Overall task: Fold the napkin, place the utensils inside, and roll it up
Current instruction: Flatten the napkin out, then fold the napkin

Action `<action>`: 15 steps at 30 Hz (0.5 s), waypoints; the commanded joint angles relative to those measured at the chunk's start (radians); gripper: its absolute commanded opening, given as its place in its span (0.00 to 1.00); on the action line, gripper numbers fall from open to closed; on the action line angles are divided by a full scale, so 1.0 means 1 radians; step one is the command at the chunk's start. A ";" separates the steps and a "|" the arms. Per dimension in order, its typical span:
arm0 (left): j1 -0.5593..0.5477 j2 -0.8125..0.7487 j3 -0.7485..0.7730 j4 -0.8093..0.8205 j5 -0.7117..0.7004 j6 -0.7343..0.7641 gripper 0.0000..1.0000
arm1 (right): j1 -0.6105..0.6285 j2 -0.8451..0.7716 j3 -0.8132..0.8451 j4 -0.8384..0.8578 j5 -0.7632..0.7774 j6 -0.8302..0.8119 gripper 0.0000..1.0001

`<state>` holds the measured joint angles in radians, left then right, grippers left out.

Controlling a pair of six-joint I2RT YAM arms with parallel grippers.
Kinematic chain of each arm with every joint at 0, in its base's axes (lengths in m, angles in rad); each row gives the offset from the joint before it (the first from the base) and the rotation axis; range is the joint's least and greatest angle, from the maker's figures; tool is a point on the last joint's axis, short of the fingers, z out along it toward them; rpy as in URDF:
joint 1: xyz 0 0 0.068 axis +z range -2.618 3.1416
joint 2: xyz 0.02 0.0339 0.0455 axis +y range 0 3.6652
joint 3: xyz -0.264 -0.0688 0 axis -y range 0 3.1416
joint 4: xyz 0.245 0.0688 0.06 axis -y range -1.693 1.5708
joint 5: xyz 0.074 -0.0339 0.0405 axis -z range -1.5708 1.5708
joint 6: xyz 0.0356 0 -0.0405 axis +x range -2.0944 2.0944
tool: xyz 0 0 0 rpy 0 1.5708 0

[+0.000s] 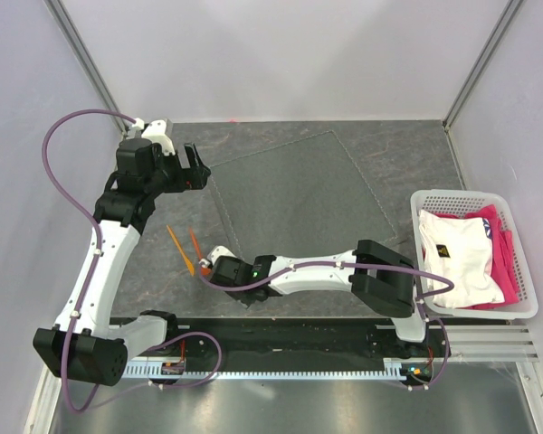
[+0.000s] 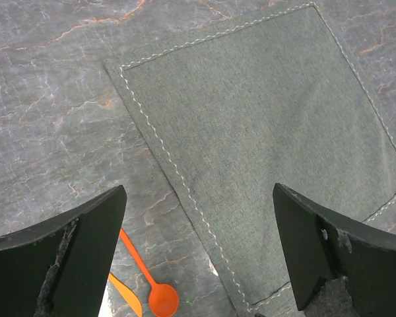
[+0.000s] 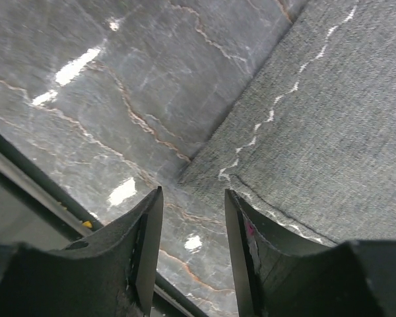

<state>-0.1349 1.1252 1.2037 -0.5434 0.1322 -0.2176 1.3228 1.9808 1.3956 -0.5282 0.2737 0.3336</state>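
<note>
The dark grey napkin (image 1: 299,199) lies flat and unfolded on the table. It fills most of the left wrist view (image 2: 264,132), with its pale hem visible. Two orange utensils lie on the table left of it: a spoon (image 1: 196,249) (image 2: 148,277) and a second slim piece (image 1: 176,242) (image 2: 127,295). My left gripper (image 1: 197,172) (image 2: 199,218) is open and empty, above the napkin's left edge. My right gripper (image 1: 219,262) (image 3: 193,198) is open with a narrow gap and empty. It is low over the table, just short of the napkin's near corner (image 3: 204,173).
A white basket (image 1: 457,193) holding white and pink fabrics stands at the right edge of the table. The black rail at the table's near edge (image 3: 26,191) lies close behind my right gripper. Grey walls enclose the back and sides.
</note>
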 commanded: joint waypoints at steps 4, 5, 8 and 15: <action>0.008 -0.007 -0.003 0.031 -0.002 0.027 1.00 | 0.000 0.018 0.005 0.023 0.062 -0.045 0.49; 0.008 -0.008 -0.001 0.031 0.000 0.027 1.00 | 0.000 0.023 0.006 0.022 0.064 -0.045 0.47; 0.008 -0.007 -0.001 0.030 0.000 0.026 1.00 | 0.001 0.032 0.006 0.022 0.044 -0.056 0.43; 0.009 -0.007 -0.003 0.033 0.007 0.026 1.00 | 0.000 0.035 -0.010 0.039 0.015 -0.087 0.42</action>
<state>-0.1303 1.1252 1.2030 -0.5434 0.1329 -0.2176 1.3231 2.0071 1.3949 -0.5121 0.3038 0.2790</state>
